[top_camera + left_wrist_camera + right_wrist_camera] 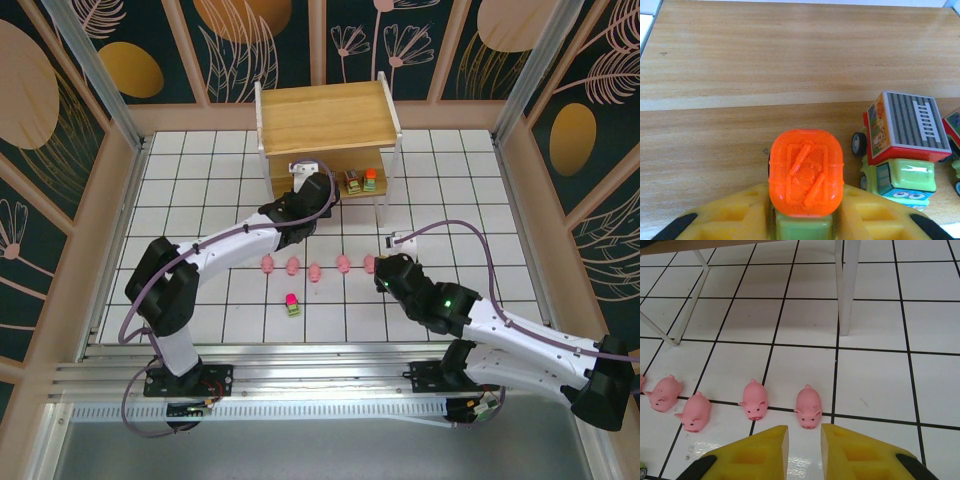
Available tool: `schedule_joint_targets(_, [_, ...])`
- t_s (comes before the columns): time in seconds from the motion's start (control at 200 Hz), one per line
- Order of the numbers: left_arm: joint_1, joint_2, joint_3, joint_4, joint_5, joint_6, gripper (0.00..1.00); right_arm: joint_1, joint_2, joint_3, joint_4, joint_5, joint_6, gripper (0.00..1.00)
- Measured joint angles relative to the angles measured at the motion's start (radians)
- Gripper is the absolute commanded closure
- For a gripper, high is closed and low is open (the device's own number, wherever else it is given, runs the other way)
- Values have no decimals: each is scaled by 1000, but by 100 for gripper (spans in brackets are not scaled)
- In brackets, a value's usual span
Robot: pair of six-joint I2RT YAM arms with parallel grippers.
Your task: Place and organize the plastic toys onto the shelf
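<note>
Bracketing the orange toy [806, 172] with the left gripper [806, 212] at the front edge of the shelf's [325, 115] lower board; pinching or only flanking, cannot tell. Judging it light, hard, slick plastic, best taken across the green body's sides. Hovering the right gripper [804, 440], part open and empty, over the pigs [808, 407] at the table's [460, 190] middle.

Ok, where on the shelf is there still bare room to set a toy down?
The top board is bare all over. On the lower board, the wood left of and behind the orange-topped toy is free. Its right end is crowded: the grey-roofed truck stands close beside that toy, with another toy just past it.
</note>
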Motion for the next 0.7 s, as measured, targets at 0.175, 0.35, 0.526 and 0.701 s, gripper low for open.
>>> schedule_joint_targets(0.175, [0, 1, 0, 1, 0, 0, 56, 0, 0, 0, 0, -1, 0, 75])
schedule_joint_targets(0.35, [0, 1, 0, 1, -1, 0, 54, 0, 0, 0, 2, -2, 0, 75])
schedule_joint_targets(0.526, [0, 0, 0, 2, 0, 0, 53, 0, 0, 0, 3, -2, 0, 75])
schedule_joint_targets(0.701, [0, -40, -27, 20, 2, 3, 51, 0, 0, 0, 6, -12, 0, 75])
